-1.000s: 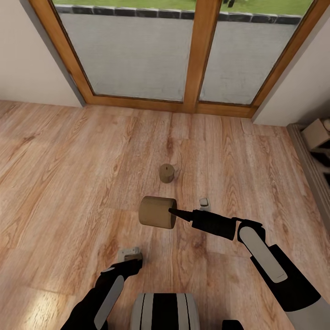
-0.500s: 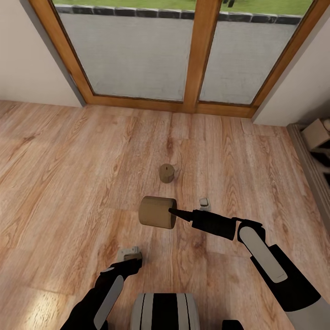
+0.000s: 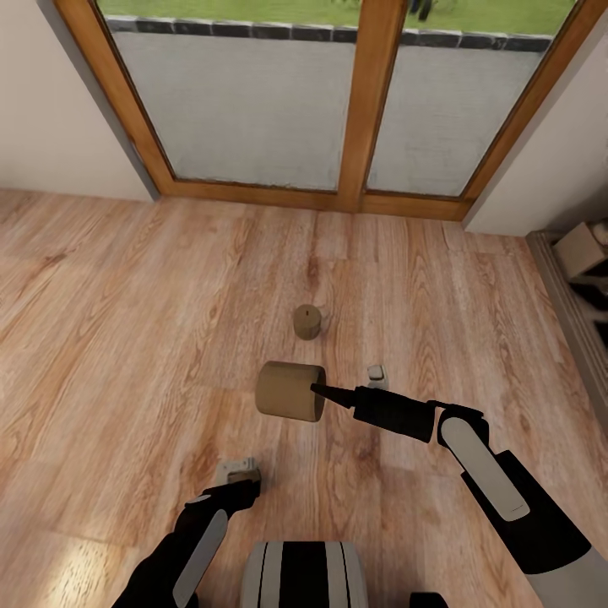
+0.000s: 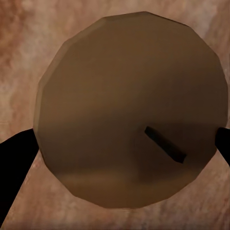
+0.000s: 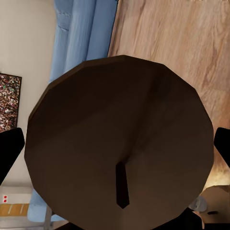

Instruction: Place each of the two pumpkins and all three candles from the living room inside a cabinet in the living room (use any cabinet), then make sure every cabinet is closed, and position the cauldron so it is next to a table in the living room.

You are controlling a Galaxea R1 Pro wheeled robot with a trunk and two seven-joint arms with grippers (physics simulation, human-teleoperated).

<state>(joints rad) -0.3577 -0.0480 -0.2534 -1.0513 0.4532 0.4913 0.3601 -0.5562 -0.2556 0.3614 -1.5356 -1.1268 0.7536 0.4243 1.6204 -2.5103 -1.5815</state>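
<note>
We see the right claw (image 3: 319, 392) pinching one candle (image 3: 290, 390), held on its side above the wooden floor (image 3: 127, 338). The left claw (image 3: 239, 471) pinches a second candle (image 4: 129, 108) low near the floor. A third candle (image 3: 307, 321) stands upright on the floor, toward the glass doors (image 3: 245, 93).

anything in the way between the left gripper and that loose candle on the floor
Nothing lies on the floor between the left gripper and the loose candle, but the right gripper, shut on a second candle, hangs across that line; its height is unclear.
</note>
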